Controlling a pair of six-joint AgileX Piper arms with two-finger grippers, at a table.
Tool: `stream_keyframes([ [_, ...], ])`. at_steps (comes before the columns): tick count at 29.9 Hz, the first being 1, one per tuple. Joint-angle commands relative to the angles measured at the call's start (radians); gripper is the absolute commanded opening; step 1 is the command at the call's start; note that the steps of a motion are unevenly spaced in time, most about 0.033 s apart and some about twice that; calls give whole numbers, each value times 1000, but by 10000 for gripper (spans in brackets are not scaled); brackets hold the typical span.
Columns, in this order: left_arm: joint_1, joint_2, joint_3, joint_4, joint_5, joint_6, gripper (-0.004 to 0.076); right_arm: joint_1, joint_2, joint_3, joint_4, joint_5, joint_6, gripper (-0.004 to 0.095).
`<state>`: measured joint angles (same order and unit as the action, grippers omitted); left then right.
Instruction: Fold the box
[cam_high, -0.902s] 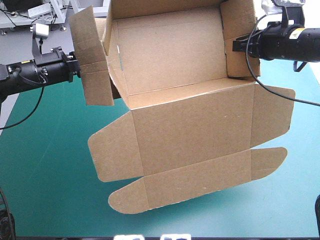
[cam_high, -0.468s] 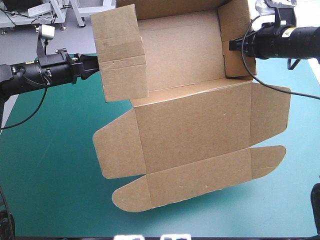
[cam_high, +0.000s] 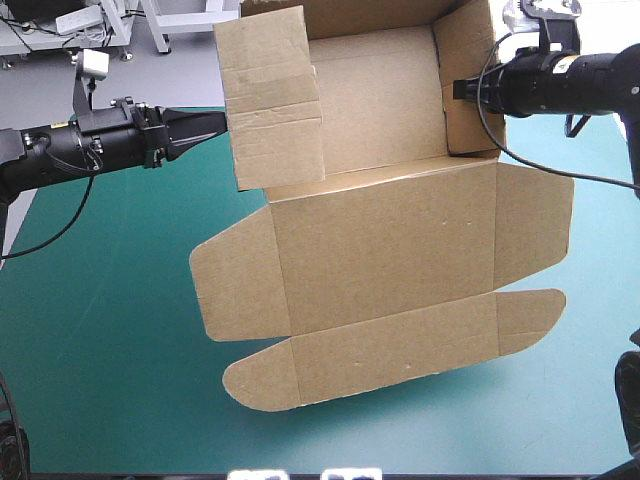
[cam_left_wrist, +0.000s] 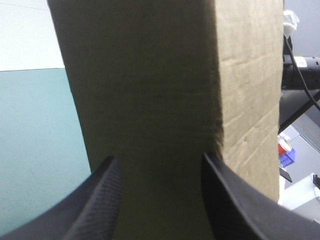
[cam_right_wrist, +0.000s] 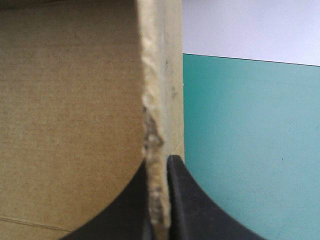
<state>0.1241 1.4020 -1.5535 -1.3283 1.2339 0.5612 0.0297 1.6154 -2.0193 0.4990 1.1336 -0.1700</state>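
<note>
A brown box (cam_high: 385, 250) sits half built in the middle of the teal-green table (cam_high: 100, 340). Its lid (cam_high: 385, 240) and rounded flaps lie flat toward the near edge, and its walls are raised at the far end. The left gripper (cam_high: 218, 122) has its black fingers (cam_left_wrist: 100, 200) spread apart and grasping nothing, with the tall left side flap (cam_high: 270, 100) standing right in front of them. The right gripper (cam_high: 458, 90) is clamped on the edge of the upright right wall (cam_high: 468, 60), the board pinched between its fingers.

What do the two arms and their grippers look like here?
The left arm and right arm are slim black cylinders; the right bears a pale label with a yellow patch. The left gripper and right gripper each have two broad black fin-shaped fingers, finely ribbed on the left.
</note>
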Motion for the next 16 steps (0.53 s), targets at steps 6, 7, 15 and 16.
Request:
stream_keyframes([
  [6, -7, -34, -32, -126, 55, -6, 398, -7, -32, -26, 45, -85, 4, -14],
  [7, -7, -34, -32, -131, 55, -6, 398, -7, -30, -26, 47, -85, 4, -14],
  [15, -7, -34, -32, -87, 39, -6, 398, -7, -29, -26, 78, -85, 4, -14],
  [16, -7, -34, -32, -83, 39, -6, 398, -7, -28, -26, 81, -85, 4, -14],
])
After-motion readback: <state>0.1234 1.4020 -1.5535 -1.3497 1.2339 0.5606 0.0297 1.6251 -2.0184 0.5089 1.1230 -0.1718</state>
